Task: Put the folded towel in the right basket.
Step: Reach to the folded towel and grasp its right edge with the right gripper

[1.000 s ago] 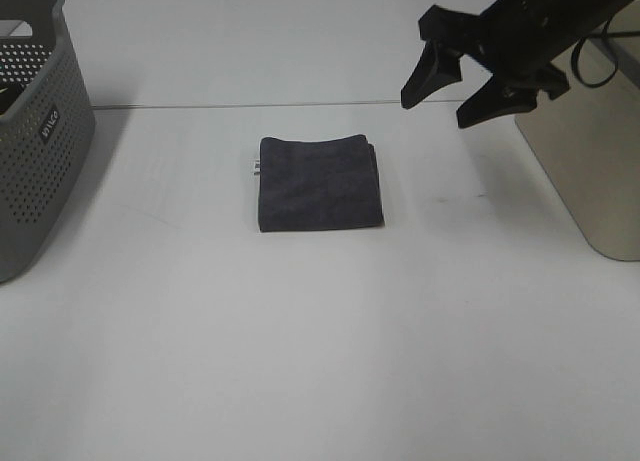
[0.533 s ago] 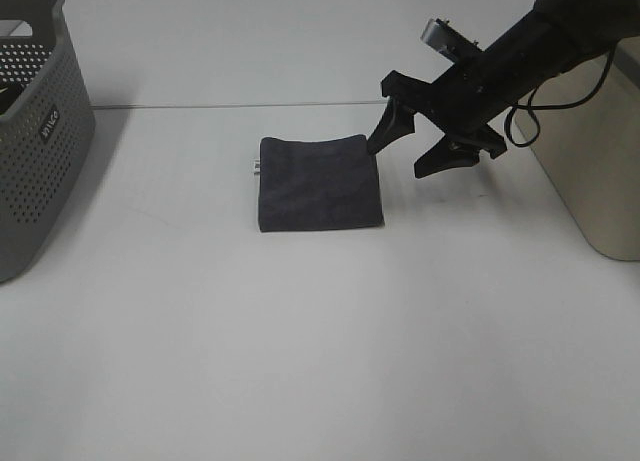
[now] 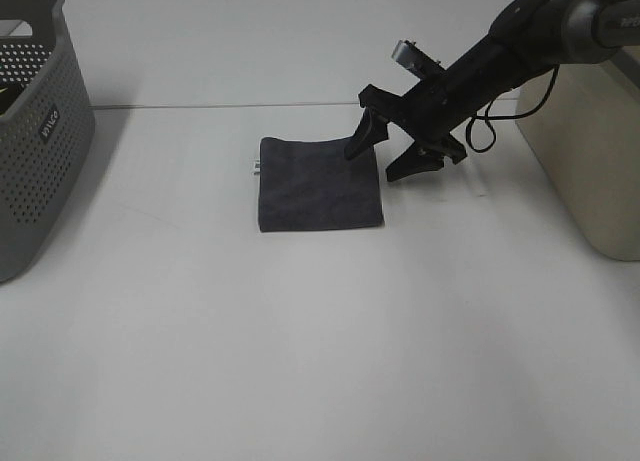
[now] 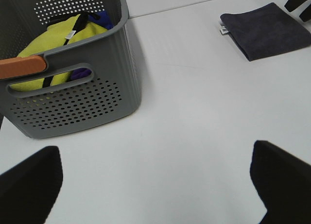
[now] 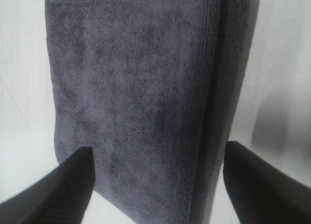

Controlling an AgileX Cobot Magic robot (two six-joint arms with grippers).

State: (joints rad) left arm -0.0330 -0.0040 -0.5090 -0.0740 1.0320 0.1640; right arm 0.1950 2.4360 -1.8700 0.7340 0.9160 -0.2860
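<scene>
The folded dark grey towel [image 3: 319,182] lies flat on the white table, in the middle. It also shows in the left wrist view [image 4: 266,30] and fills the right wrist view [image 5: 141,102]. My right gripper [image 3: 382,155] is open, low at the towel's right edge, one finger over the towel's far right corner and one beside it on the table. The right basket [image 3: 590,151] is beige and stands at the right edge. My left gripper [image 4: 155,185] is open and empty, far from the towel, near the grey basket.
A grey perforated basket [image 3: 35,131] stands at the left edge; in the left wrist view [image 4: 73,83] it holds yellow and purple cloths. The white table [image 3: 320,341] stretches in front of the towel.
My right gripper has come down and to the left, from high near the right basket to the towel's right edge. The towel has not moved.
</scene>
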